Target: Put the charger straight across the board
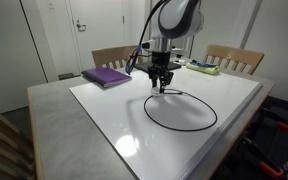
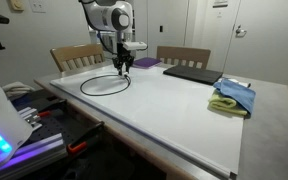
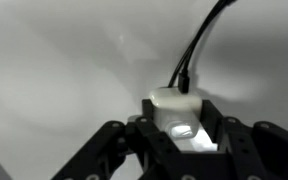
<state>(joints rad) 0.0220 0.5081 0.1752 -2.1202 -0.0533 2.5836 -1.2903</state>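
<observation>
Now, one charger [image 3: 172, 103], jaws pinching its white plug, one board [image 1: 234, 100], three chairs [image 1: 234, 58]

Our arm [image 1: 176, 18] hangs over the charger [image 3: 183, 78] — gripper [image 1: 162, 87] pointing straight down, its fingers [image 3: 134, 135] pinched on the white plug [image 3: 174, 103].

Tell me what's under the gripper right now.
The charger, its white plug held between the fingers, black cable running off over the white board. The board beneath the plug is in view, and the plug is down at it.
</observation>
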